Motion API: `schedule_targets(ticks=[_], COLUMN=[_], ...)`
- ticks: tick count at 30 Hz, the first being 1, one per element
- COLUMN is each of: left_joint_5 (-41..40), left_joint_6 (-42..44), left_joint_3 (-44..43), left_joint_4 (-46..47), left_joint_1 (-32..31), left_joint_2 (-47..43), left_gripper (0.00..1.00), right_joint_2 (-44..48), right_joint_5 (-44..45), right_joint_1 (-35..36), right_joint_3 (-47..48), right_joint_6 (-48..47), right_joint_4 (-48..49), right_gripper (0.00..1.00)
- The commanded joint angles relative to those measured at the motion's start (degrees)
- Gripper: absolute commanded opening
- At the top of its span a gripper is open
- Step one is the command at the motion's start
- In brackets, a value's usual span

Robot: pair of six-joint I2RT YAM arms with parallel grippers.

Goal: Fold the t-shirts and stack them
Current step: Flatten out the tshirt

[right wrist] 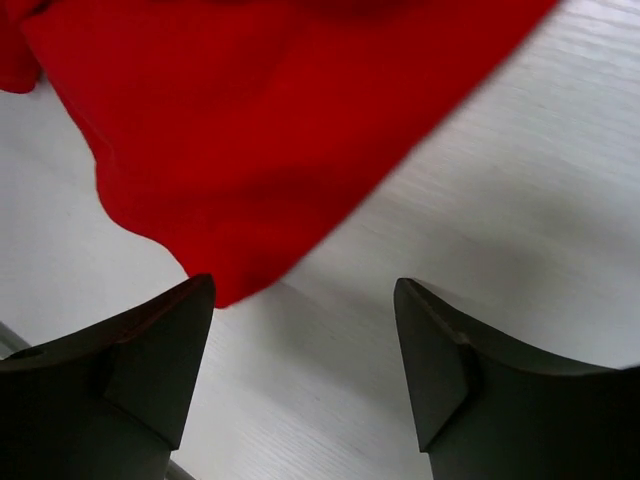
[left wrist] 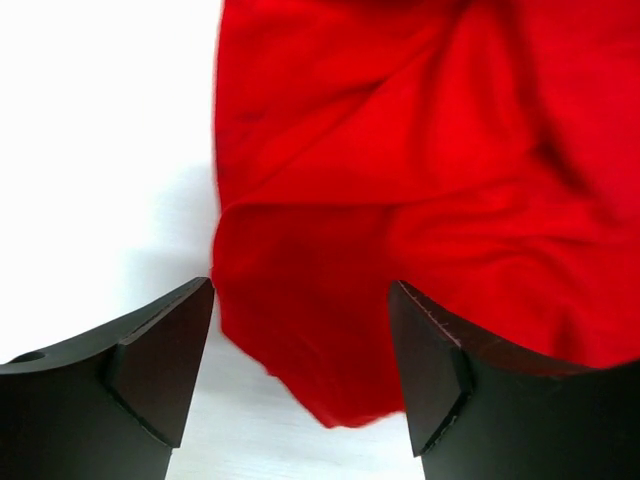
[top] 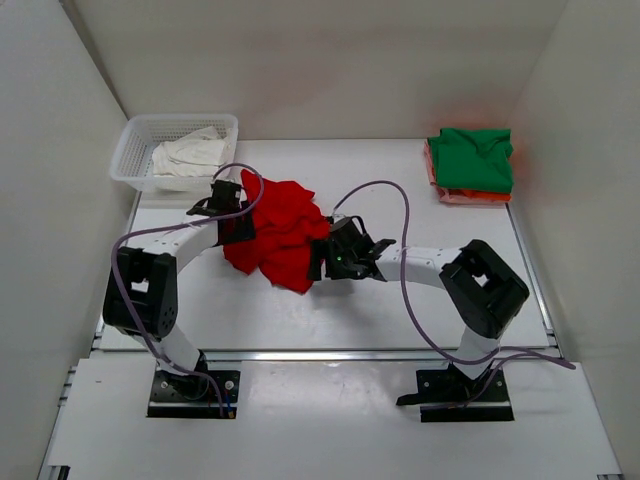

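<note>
Closest to the lens, the left gripper [left wrist: 300, 290] shows two dark wedge fingers with the jaws standing wide apart and clamping nothing. A hanging corner of the red t-shirt [left wrist: 400, 180] lies in the gap just beyond their tips. The white table [top: 400, 310] takes up most of the overhead view, walled in by pale panels. On it, left of centre, the red t-shirt sits crumpled in a loose heap between the two wrists, the largest piece of cloth in sight. The left arm reaches to its far left edge and the right arm to its right edge. A white mesh basket [top: 130, 150] stands at the far left corner with a crumpled off-white t-shirt [top: 185, 155] inside it. At the far right corner a green t-shirt [top: 472, 160] lies folded on top of a salmon-pink t-shirt [top: 465, 196], of which only the edges show, well apart from the red heap. The right gripper [right wrist: 305, 285] also has its jaws spread and unloaded. The red hem touches the tip of its left finger, and bare table shows between the two fingers. A grey-purple cable [top: 405, 270] loops above the right arm.
</note>
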State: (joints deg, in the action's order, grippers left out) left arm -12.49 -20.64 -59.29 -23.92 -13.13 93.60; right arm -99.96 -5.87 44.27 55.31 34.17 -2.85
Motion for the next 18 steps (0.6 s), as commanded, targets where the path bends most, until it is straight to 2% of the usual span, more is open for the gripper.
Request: schedule_targets(ticks=[1,5,7,8,9,10,11,12,13,14,15,16,18], left_joint_5=[-3.14,-3.16,-2.02,-0.53,0.01,0.45,1.67,2.72,3.26,5.00,5.46,5.72,6.25], left_joint_6=[-0.10,-0.10,-0.19,-0.53,-0.89,-0.98,-0.98,-1.33,-1.68,-1.85,-2.03,-1.94,-1.95], left_joint_3=[0.49,-0.47,-0.83,-0.57,-0.48,-0.22,0.13,0.57,0.58,0.66,0.66,0.75,-0.82], left_joint_4=[-0.94,-3.49,-4.38,-4.55,-3.68,-3.33,-2.89,-2.62,-2.36,-2.27,-2.44,-2.88,-4.37], left_joint_1=[1.08,1.87,1.70,1.79,1.61,1.44,1.35,1.26,1.96,1.88,2.22,2.84,3.71], left_joint_2=[0.70,3.42,4.48,5.01,5.53,5.54,5.19,5.01,4.40,3.53,2.30,0.37,-3.49], left_gripper=[0.82,0.87,0.87,0.83,0.73,0.60,0.42,0.34,0.17,0.10,0.00,0.00,0.00], right_joint_2=[-2.77,-5.50,-7.61,-8.05,-8.75,-9.63,-9.98,-10.16,-9.90,-9.20,-7.98,-6.66,-2.97], right_joint_5=[-0.19,-0.46,-0.81,-1.25,-1.51,-2.30,-3.44,-4.67,-5.11,-5.29,-4.60,-3.81,-0.04], right_joint_1=[2.04,3.80,4.24,4.85,4.60,4.86,4.60,4.60,4.07,3.81,3.37,3.10,1.70], right_joint_3=[1.99,4.45,5.59,6.12,6.30,6.74,6.57,6.74,6.48,6.65,6.39,7.17,8.40], right_joint_6=[3.61,4.50,5.02,4.59,4.85,5.02,5.29,4.51,4.50,3.63,1.62,-0.84,-5.84], right_joint_4=[4.78,3.91,3.21,2.86,3.03,2.85,2.94,1.72,1.19,-0.04,-1.96,-3.55,-12.57], right_gripper=[0.68,0.65,0.61,0.60,0.58,0.57,0.50,0.28,0.14,0.00,0.00,0.00,0.00])
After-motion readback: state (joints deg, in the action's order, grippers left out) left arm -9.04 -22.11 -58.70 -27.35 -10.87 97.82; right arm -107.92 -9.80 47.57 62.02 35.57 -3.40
